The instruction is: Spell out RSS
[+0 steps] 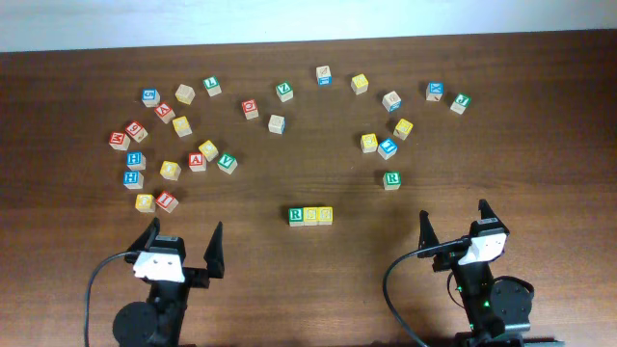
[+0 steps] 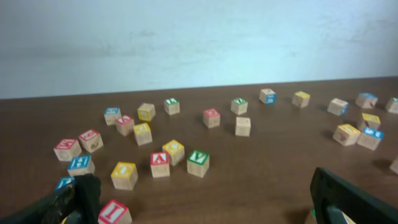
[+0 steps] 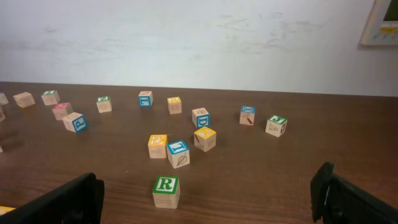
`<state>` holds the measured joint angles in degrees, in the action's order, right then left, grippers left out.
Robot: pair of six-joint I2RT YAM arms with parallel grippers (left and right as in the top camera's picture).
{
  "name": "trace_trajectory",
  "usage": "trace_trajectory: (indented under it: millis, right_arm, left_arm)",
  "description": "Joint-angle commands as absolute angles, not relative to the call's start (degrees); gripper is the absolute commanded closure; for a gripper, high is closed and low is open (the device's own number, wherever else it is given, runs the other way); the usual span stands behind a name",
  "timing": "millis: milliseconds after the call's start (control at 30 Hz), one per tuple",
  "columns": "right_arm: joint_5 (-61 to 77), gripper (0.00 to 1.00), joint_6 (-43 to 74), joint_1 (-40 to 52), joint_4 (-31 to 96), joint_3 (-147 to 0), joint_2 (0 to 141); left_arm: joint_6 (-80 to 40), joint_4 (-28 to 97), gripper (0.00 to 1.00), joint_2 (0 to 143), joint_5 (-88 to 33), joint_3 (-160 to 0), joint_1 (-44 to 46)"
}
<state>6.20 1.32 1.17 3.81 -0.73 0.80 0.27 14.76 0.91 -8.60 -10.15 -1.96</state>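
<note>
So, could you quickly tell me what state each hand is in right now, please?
The left hand: open, holding nothing.
The right hand: open, holding nothing.

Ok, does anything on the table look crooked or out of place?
Nothing much stands out. The row of three blocks sits straight and touching. The other blocks lie scattered at mixed angles, none visibly damaged.

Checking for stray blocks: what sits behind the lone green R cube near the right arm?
Apart from the lone R cube, farther back: a blue-edged cube flanked by two yellow-topped cubes. Its rear face is hidden.
</note>
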Motion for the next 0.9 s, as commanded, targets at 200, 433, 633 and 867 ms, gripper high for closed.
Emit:
trace_trajectory:
  millis: [200, 433, 633, 867]
  right_arm:
    - [5.74, 0.02, 1.56, 1.50, 4.05, -0.32, 0.19]
    - [5.74, 0.02, 1.54, 1.50, 4.05, -0.32, 0.19]
    - [5.74, 0.02, 1.56, 1.50, 4.05, -0.32, 0.19]
    - [5.74, 0.01, 1.56, 1.50, 4.05, -0.32, 0.19]
  left_arm:
    - [1.06, -0.19, 0.01, 0.27, -7.46, -3.88, -2.52]
    - [-4.27, -5.52, 0.01, 0.27, -3.20, -0.47, -2.52]
    - [-4.23, -2.52, 0.01, 0.27, -3.22, -0.47, -3.84]
    - [-2.94, 4.47, 0.01, 0.27, -3.64, -0.47, -4.40]
